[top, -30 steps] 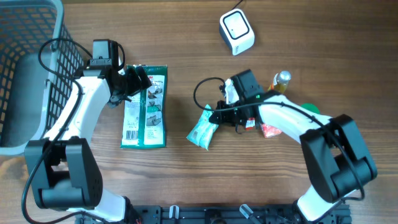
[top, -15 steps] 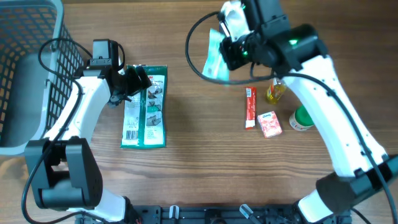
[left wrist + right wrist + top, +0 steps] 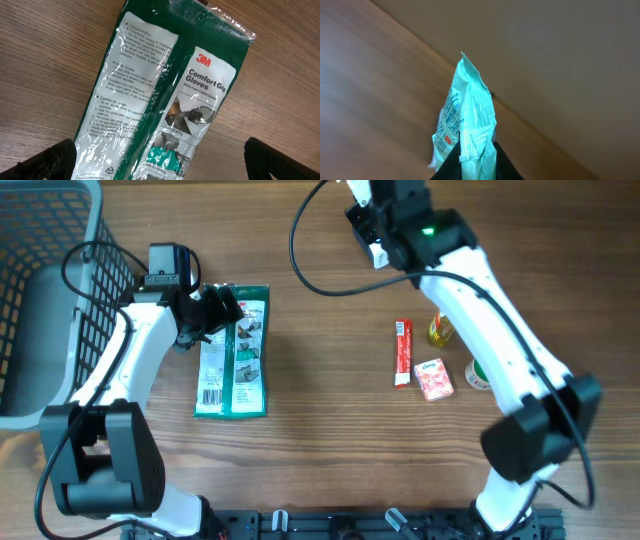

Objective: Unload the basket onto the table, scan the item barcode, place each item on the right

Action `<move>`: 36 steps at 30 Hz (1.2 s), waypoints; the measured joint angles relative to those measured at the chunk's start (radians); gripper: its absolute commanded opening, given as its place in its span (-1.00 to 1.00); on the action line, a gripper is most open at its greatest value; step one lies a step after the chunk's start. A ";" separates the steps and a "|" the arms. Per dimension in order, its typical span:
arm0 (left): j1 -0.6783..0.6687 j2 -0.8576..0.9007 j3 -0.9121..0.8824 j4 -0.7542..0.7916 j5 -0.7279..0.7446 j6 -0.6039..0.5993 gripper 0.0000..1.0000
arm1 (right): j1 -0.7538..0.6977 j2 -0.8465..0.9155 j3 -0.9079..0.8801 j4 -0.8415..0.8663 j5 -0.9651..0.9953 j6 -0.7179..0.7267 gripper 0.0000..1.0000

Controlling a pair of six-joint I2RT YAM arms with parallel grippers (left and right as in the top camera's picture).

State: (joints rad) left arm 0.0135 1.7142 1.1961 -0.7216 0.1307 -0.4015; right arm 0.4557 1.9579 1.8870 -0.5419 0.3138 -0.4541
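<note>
The right gripper (image 3: pixel 470 169) is pinched nearly closed on the bottom of a teal pouch (image 3: pixel 466 112), which stands upright from the dark fingertips (image 3: pixel 445 174), lifted clear of the table. The left gripper (image 3: pixel 167 162) is spread wide and holds nothing. It hangs over a green glove pack (image 3: pixel 165 100) lying flat on the wood, printed side up.

On the table (image 3: pixel 300 450) a red stick pack (image 3: pixel 402 352) and a small pink packet (image 3: pixel 433 379) lie just beside each other, a yellow bottle (image 3: pixel 440 330) near them. A grey basket (image 3: pixel 40 290) sits at the far left. Past the table edge, the right wrist view shows only a plain brown blur.

Only that view shows the pouch. From overhead, the raised right arm (image 3: pixel 480 300) covers it at the far edge.
</note>
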 measured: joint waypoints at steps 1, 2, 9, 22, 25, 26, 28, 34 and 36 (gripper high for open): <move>0.000 0.000 0.000 -0.001 0.000 0.000 1.00 | 0.000 0.028 0.000 0.039 0.034 -0.027 -0.91; 0.000 0.000 0.000 -0.001 0.000 0.000 1.00 | 0.000 0.052 0.000 0.064 0.062 -0.046 -0.92; 0.000 0.000 0.000 0.000 0.000 0.000 1.00 | 0.000 0.205 0.000 0.247 0.259 -0.181 -0.91; 0.000 0.000 0.000 0.000 0.000 0.000 1.00 | 0.048 0.283 0.000 0.296 0.316 -0.230 -0.91; 0.000 0.000 0.000 0.000 0.000 0.000 1.00 | 0.065 0.283 0.000 0.295 0.316 -0.229 -0.91; 0.000 0.000 0.000 0.000 0.000 0.000 1.00 | 0.070 0.283 0.000 0.295 0.316 -0.229 -0.91; 0.000 0.000 0.000 0.000 0.000 0.000 1.00 | 0.079 0.283 0.000 0.286 0.316 -0.229 -0.91; 0.000 0.000 0.000 0.000 0.000 0.000 1.00 | 0.089 0.285 0.000 0.224 0.315 -0.217 -0.91; 0.000 0.000 0.000 0.000 0.000 0.000 1.00 | 0.089 0.285 0.000 0.240 0.343 -0.217 -0.91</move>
State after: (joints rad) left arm 0.0135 1.7145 1.1961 -0.7219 0.1307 -0.4015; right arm 0.5446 2.2429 1.8866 -0.3023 0.6571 -0.6712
